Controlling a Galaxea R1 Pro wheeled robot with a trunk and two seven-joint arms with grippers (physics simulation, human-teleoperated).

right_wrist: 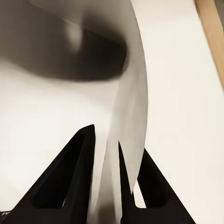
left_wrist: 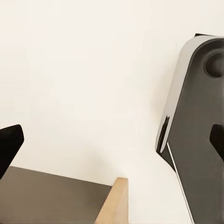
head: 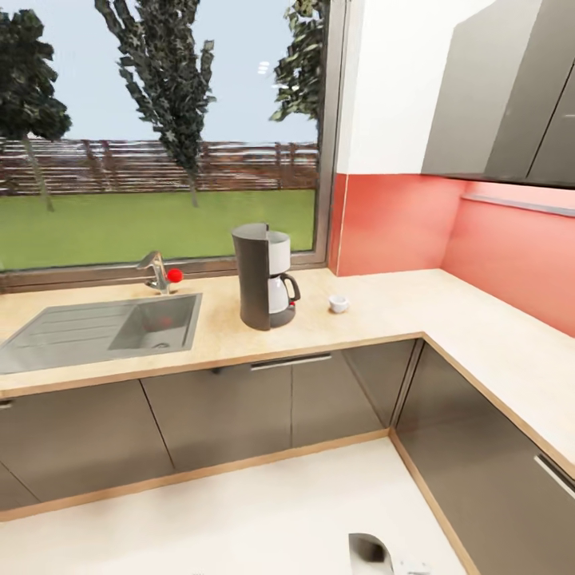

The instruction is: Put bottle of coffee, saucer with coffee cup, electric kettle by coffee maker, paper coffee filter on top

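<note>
Right pincer (right_wrist: 105,163) nipping a thin white sheet; surface stocked only in part.

Right wrist view: the two dark fingers sit narrow on a curled white sheet (right_wrist: 128,107), likely the paper coffee filter, carried low over pale floor. Left pincer: fingers at the frame edges, spread apart, nothing between. Head view: coffee maker (head: 262,275) upright on the kitchen countertop (head: 383,307) just beside the sink (head: 104,329), its intended spot; coffee cup (head: 339,303) near it on bare surface, no saucer under it yet.
</note>
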